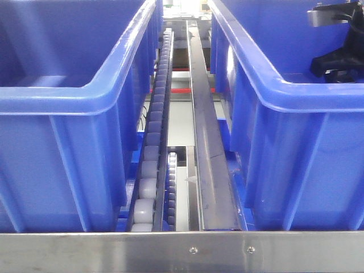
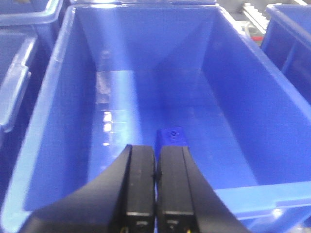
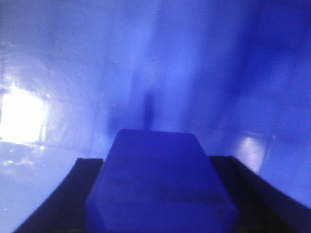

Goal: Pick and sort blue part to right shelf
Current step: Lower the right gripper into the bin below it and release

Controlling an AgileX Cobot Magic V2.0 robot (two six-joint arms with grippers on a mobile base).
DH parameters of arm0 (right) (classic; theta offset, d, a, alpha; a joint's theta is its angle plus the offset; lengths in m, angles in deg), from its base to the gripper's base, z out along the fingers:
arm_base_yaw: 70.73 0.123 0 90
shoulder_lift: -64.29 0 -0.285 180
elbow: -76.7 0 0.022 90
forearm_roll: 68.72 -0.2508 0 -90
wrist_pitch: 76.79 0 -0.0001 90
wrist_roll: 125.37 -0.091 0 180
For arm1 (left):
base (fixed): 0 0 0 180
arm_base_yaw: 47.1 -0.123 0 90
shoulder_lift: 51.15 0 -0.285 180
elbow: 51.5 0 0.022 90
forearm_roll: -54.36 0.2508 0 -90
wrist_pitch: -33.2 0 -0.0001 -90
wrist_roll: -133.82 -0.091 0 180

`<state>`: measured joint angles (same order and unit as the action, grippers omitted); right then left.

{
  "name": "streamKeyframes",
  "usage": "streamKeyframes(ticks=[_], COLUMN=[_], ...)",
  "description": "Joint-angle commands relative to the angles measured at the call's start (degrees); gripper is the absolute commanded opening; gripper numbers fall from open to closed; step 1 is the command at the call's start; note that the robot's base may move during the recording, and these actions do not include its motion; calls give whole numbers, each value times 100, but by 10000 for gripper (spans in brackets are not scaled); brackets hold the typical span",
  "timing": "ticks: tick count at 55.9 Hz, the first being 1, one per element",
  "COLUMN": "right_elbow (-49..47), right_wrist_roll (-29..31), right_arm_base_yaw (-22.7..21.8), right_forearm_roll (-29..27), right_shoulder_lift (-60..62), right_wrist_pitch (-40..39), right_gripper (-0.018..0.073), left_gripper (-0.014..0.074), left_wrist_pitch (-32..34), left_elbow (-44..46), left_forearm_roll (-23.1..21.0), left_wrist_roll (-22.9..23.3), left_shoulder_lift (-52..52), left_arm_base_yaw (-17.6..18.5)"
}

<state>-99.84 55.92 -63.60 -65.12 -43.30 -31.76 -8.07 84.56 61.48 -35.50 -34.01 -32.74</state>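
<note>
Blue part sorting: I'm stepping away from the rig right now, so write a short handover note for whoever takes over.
Right claw: shut on a blue part, inside the right-hand blue bin on the shelf.
Left claw: shut, empty, above another blue bin; a second blue part lies on that bin's floor.
Done: part picked and carried into the bin.
Left: release it, withdraw the right arm.

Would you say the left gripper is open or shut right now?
Shut: the left gripper's black fingers meet with nothing between them.
</note>
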Motion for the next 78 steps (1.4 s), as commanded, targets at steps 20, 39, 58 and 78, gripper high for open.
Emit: streamKeyframes(ticks=[20, 39, 58, 78], right_elbow=[-20, 1555, 3424, 4234], right_wrist_roll=[-5, -5, -5, -5], right_arm_base_yaw=[-32, -32, -32, -32], right_forearm_roll=[99, 66, 10, -17], right_shoulder_lift=[1448, 3575, 6638, 9207], right_wrist_pitch=[-142, -727, -1166, -1246], right_gripper=[295, 39, 39, 39], left_gripper=[125, 125, 125, 125], left_wrist_pitch=[-130, -931, -585, -310], left_elbow=[146, 146, 135, 111], left_forearm_roll=[114, 833, 831, 831], left_wrist_roll=[15, 15, 15, 15], left_shoulder_lift=[-286, -1088, -1088, -1088], left_arm_base_yaw=[-13, -13, -13, -13])
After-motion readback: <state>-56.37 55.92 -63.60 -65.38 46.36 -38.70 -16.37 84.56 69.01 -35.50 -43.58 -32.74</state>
